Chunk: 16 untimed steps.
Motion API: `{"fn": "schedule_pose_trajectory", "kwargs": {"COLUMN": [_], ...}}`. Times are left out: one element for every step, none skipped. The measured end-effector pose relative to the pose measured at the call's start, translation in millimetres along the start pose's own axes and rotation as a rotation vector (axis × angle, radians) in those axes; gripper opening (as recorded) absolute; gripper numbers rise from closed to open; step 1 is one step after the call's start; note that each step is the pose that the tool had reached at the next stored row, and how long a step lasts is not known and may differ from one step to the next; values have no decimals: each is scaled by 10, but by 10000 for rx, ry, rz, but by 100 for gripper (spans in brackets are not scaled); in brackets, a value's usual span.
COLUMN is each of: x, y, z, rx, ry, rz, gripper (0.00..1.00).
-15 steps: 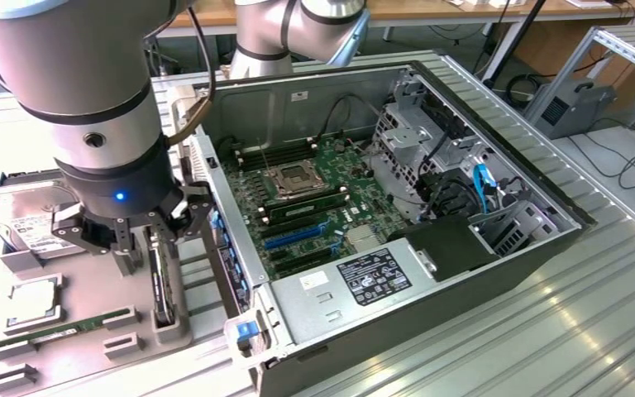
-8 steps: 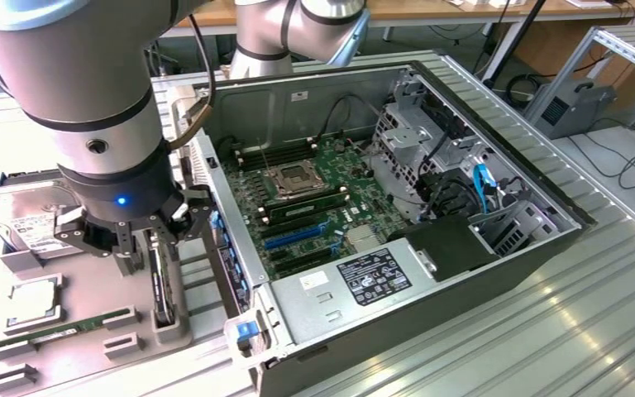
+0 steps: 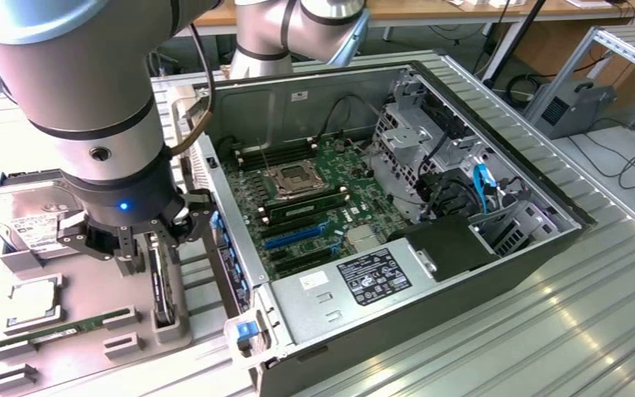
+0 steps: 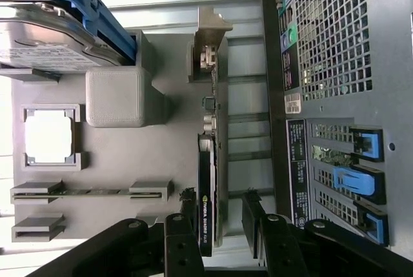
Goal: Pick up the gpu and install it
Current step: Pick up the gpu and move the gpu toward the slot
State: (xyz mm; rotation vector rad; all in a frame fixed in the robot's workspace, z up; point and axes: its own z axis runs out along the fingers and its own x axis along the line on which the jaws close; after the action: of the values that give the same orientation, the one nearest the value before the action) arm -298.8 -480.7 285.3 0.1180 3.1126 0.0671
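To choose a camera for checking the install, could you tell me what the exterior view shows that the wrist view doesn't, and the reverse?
Exterior view: inside the open case, the motherboard, CPU socket and blue slots. Wrist view: the case's rear mesh grille and lettering along the gpu. Both: the gpu upright in its grey holder, the gripper open astride it, and the hard drive.

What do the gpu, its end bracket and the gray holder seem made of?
The gpu: black shroud, probably matte plastic, with printed lettering. Its end bracket: bare metal, judging by the silvery sheen. The gray holder: likely plastic, uniformly dull and blocky.
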Motion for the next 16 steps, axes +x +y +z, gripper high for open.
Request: {"fn": "schedule_pose_trajectory", "kwargs": {"x": [0, 0, 0, 1, 1, 1, 1, 1, 1, 2, 2, 2, 2, 2, 3, 3], "y": [0, -1, -1, -1, -2, -1, -2, -2, -3, -3, -3, -3, -4, -3, -2, -1], "z": [5, 12, 17, 22, 29, 35, 43, 50, 59, 65, 71, 77, 84, 89, 95, 101], "rx": [0, 0, 1, 1, 0, 0, 0, -1, 0, 0, 0, 0, 0, 0, 0, 0], "ry": [0, -1, -1, -1, 0, 0, 0, -1, 0, -1, 0, 0, 0, 0, 0, 0], "rz": [-1, 0, 0, 0, -1, 0, 0, 0, 0, 0, 0, 0, 0, 0, 2, 0], "gripper": [42, 42, 42, 42, 42, 42, 42, 42, 42, 42, 42, 42, 42, 42, 42, 42]}}
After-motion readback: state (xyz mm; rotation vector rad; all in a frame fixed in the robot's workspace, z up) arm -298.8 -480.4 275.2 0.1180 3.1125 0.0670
